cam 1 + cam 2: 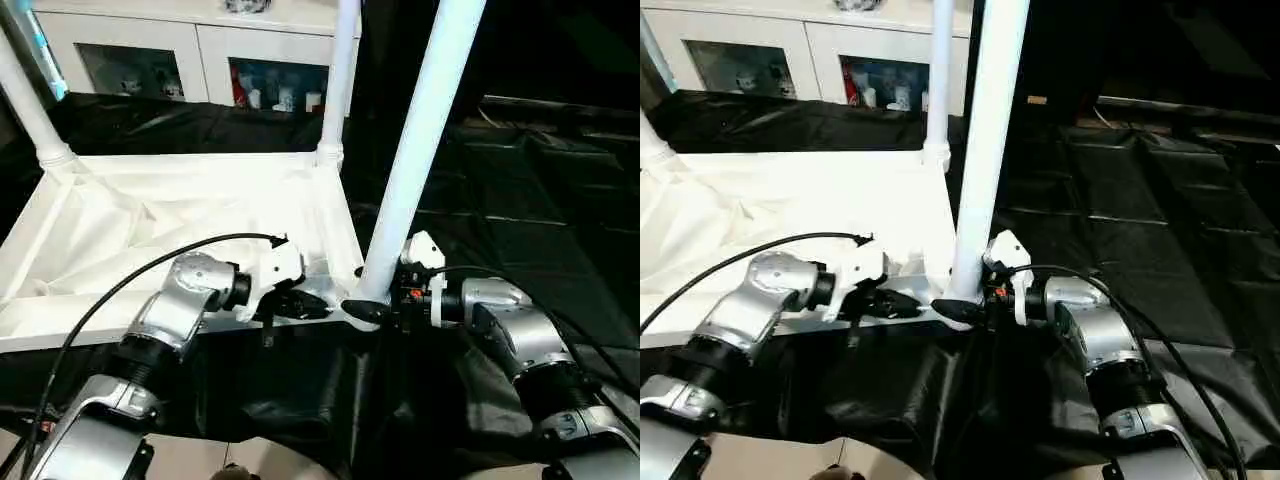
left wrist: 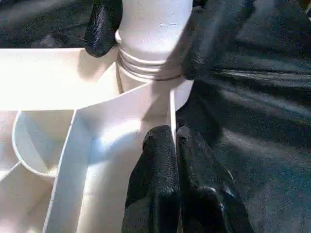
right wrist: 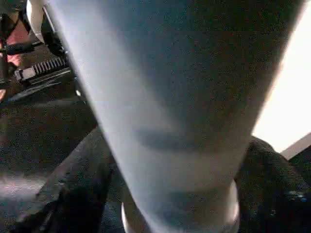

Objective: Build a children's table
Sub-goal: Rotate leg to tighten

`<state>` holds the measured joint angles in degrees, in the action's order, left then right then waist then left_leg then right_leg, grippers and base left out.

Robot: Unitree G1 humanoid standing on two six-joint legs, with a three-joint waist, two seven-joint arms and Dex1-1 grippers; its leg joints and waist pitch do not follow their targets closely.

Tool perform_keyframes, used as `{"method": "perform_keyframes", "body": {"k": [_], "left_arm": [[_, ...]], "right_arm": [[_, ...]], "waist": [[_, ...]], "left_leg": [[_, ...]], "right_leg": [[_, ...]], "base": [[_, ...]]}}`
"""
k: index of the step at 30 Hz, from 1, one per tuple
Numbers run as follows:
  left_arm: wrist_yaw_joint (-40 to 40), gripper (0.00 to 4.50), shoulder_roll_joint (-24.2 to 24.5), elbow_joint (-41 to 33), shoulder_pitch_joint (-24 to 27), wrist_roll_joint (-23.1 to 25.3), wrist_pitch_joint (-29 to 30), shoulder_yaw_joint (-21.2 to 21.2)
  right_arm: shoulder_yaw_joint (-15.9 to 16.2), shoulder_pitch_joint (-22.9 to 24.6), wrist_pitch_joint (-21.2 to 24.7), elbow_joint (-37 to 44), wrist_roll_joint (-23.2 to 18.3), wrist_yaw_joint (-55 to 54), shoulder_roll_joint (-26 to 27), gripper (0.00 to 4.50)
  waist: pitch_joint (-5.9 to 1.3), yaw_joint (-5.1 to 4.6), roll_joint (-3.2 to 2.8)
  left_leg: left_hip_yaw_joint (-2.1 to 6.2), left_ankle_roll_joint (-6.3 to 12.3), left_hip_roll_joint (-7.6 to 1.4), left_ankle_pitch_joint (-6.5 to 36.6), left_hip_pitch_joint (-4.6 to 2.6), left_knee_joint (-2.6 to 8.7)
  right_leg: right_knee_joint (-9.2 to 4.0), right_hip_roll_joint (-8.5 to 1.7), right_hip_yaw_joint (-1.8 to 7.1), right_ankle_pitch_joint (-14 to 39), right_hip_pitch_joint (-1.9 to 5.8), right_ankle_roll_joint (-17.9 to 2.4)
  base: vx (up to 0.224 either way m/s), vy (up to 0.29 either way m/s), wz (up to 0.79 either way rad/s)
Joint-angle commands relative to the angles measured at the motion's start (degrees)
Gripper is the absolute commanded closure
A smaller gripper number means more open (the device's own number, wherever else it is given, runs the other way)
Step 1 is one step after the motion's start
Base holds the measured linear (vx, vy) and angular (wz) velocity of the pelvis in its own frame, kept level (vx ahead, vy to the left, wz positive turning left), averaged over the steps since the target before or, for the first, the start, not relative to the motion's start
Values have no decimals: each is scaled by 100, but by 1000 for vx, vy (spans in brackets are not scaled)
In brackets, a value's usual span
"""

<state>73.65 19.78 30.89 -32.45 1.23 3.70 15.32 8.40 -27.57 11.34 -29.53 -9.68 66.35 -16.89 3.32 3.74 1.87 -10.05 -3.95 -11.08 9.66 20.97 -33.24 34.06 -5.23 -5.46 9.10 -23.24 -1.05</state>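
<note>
The small white plastic children's table (image 1: 150, 220) lies upside down on black sheeting (image 1: 520, 220), ribbed underside up; its far-left edge is cut off. Three white tubular legs (image 1: 425, 140) stand in corner sockets, their tops out of frame. The left gripper (image 2: 172, 160) has its fingers pressed together on the thin near rim wall. The right gripper (image 1: 375, 305) straddles the nearest leg's base, fingers either side; actual contact cannot be told. Objects behind the white cabinet's (image 1: 200, 40) glass are indistinct. No legible writing.
</note>
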Motion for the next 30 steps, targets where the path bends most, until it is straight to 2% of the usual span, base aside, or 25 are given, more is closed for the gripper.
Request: {"method": "perform_keyframes", "body": {"k": [1, 5, 9, 12, 17, 19, 22, 23, 25, 28, 29, 30], "left_arm": [[189, 450, -97, -223, 12, -130, 25, 165], [191, 450, -90, -241, 13, -166, 52, 173], [-104, 450, -230, -149, -69, -215, 179, 32], [-325, 450, -330, -65, -140, -216, 213, -58], [-1537, 450, -748, 598, -588, 55, 234, -256], [-1829, 450, -865, 781, -720, 114, 257, -285], [-2320, 450, -1085, 1060, -947, 222, 304, -314], [-2465, 450, -1159, 1128, -1013, 236, 316, -328], [-2703, 450, -1334, 1286, -1161, 271, 267, -337], [-2687, 450, -1395, 1362, -1199, 279, 165, -324], [-2608, 450, -1406, 1381, -1190, 261, 78, -313], [-2598, 450, -1406, 1383, -1189, 258, 67, -312]], "right_arm": [[198, 40, 149, 201, -144, 189, 61, 128], [198, 58, 187, 237, -140, 207, 78, 158], [148, 80, 206, 159, 2, -236, 222, 178], [80, 16, 134, -103, 146, -736, 359, 193], [-296, -262, 51, -796, 320, -2498, 1016, 196], [-345, -322, 13, -916, 356, -2832, 1173, 196], [-420, -466, 95, -1171, 441, -3547, 1454, 196], [-461, -526, 80, -1262, 444, -3751, 1563, 196], [-553, -730, -132, -1562, 526, -4354, 1839, 196], [-529, -788, -395, -1644, 581, -4316, 1911, 196], [-606, -784, -429, -1595, 416, -4084, 1941, 196], [-614, -783, -426, -1587, 395, -4058, 1942, 140]], "waist": [[-391, 11, 17], [-388, 14, 18], [-384, 15, 35], [-372, -17, 35], [-356, -108, 24], [-364, -107, 16], [-371, -118, 17], [-373, -127, 0], [-380, -125, -15], [-393, -126, -16], [-403, -122, -19], [-405, -121, -17]], "left_leg": [[36, 258, -251, 1426, -46, 387], [36, 235, -247, 1444, -56, 388], [40, 217, -243, 1421, -53, 390], [55, 139, -227, 1553, -53, 397], [84, -58, -207, 1841, -85, 404], [83, -52, -206, 1901, -107, 393], [76, -20, -197, 1849, -89, 393], [76, -25, -199, 1854, -82, 400], [75, -43, -196, 1837, -90, 396], [71, -16, -198, 1822, -78, 396], [66, 29, -202, 1716, -58, 393], [64, 63, -203, 1669, -47, 396]], "right_leg": [[-402, -359, 310, 1731, 297, -1156], [-413, -360, 309, 1825, 286, -1128], [-417, -365, 311, 1880, 284, -1083], [-454, -377, 302, 2212, 278, -985], [-514, -371, 288, 2698, 228, -825], [-539, -380, 287, 2758, 212, -785], [-531, -366, 290, 2604, 217, -795], [-527, -366, 294, 2547, 225, -818], [-516, -365, 297, 2420, 219, -860], [-497, -362, 298, 2191, 239, -907], [-467, -366, 308, 1966, 262, -969], [-456, -358, 311, 1853, 274, -997]], "base": [[0, 0, 0], [0, 0, 0], [0, 0, 0], [0, 0, 0], [0, 0, 0], [0, 0, 0], [0, 0, 0], [0, 0, 0], [0, 0, 0], [0, 0, 0], [0, 0, 0], [0, 0, 0]]}}
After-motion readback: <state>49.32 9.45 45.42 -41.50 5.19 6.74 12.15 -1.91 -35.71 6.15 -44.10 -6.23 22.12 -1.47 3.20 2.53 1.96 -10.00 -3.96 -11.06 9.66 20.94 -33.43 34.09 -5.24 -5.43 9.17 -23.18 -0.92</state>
